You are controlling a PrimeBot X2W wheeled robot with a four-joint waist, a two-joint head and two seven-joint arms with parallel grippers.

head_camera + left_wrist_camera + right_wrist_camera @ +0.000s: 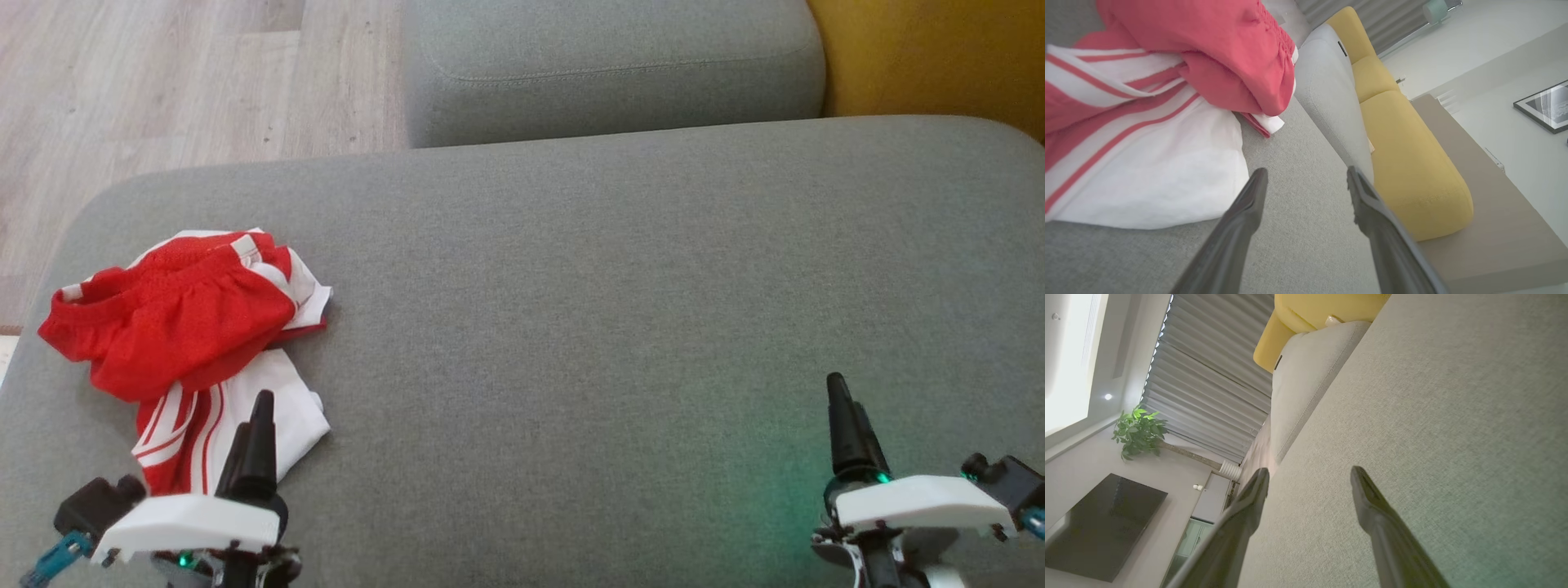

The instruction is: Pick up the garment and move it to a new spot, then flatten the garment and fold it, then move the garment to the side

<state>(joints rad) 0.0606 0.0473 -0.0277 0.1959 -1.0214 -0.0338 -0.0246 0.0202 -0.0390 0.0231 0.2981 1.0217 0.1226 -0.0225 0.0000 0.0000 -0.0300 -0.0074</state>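
One garment (171, 327), two hands (1307, 170) (1310, 470), two grey cushions (571, 286) (612, 73), one yellow sofa (922, 57), one plant (1139, 430).

Shorts (188, 343): red fabric is recorded throughout the body and waistband, with white side panels crossed by red stripes. Sofa seat (612, 310): plain mid-grey weave, tinged green beside the right gripper (1310, 469). Back cushion (612, 73): matching grey. Adjoining cushion (931, 57): mustard yellow. Floor (163, 82): pale wood grain. Left gripper (1307, 171) and right gripper: black-fingered, white-cased.
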